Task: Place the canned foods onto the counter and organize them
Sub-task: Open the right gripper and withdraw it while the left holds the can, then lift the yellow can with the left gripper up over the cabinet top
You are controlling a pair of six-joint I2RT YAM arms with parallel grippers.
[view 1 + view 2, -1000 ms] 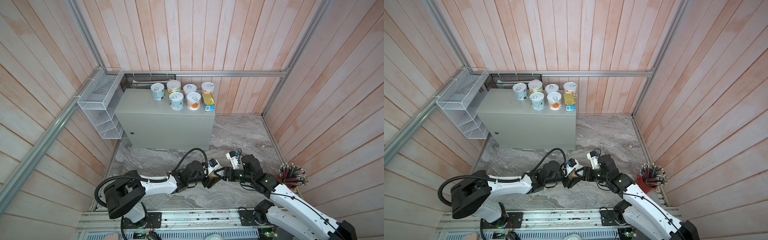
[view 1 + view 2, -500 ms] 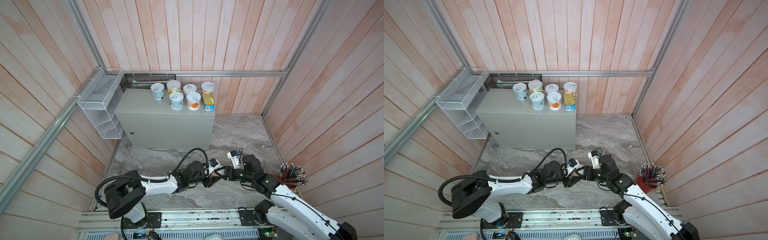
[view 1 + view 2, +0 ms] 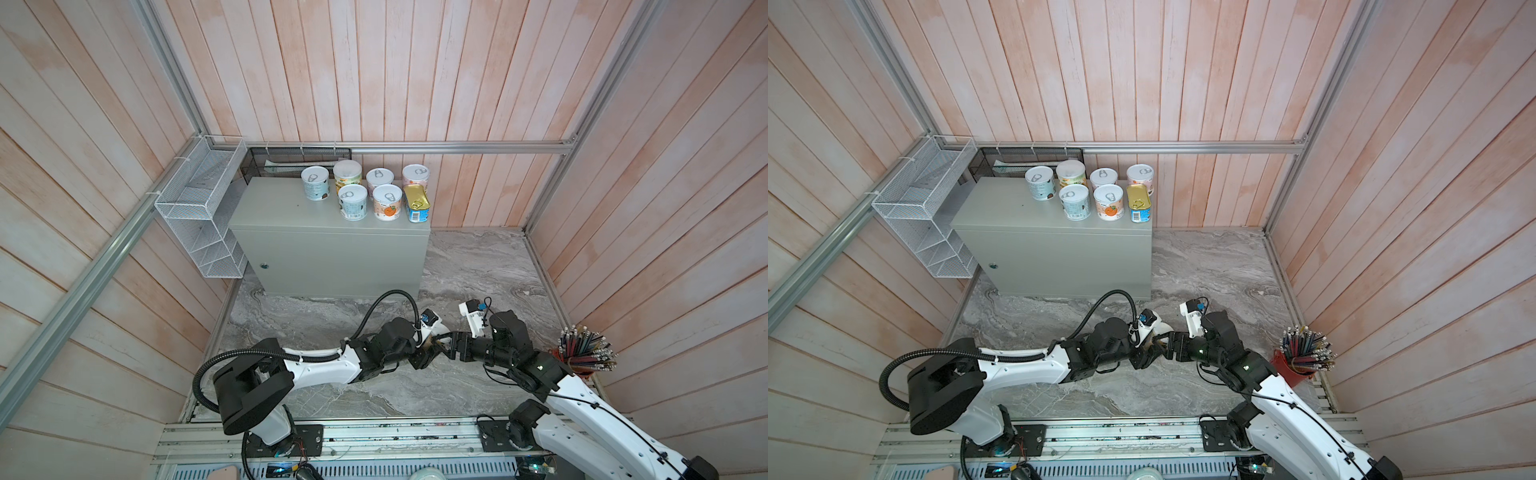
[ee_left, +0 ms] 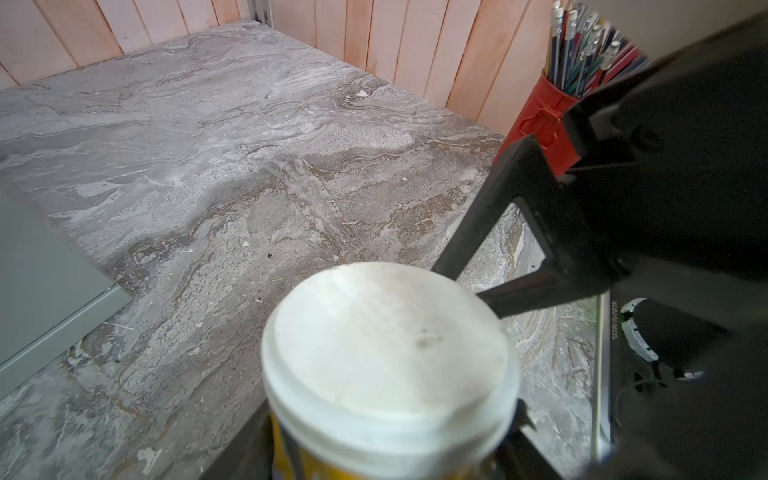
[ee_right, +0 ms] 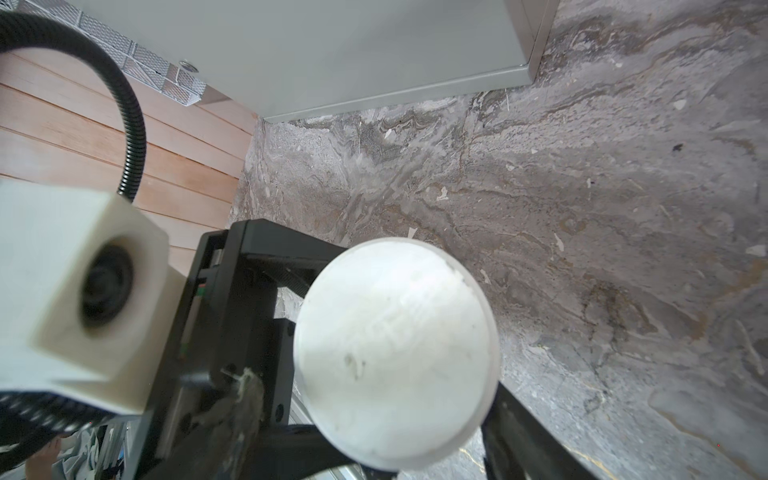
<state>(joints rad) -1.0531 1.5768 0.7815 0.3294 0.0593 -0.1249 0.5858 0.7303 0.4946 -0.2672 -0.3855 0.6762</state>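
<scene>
Left claw (image 3: 424,356) has clamped the white-lidded, yellow-labelled can (image 4: 386,345); right claw (image 3: 448,345) has widened beside it; label unreadable.

My count: seven round cans (image 3: 353,201), one gold-topped tin (image 3: 417,201), one grey table (image 3: 282,214), one wire basket (image 3: 195,216), one pencil cup (image 3: 1292,371).

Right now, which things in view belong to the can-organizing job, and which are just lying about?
Job: counter; six round cans on it; gold-topped tin beside them; white-lidded can, held off the marble.
Lying about: red pencil cup; white wire basket; black mesh rack.
</scene>
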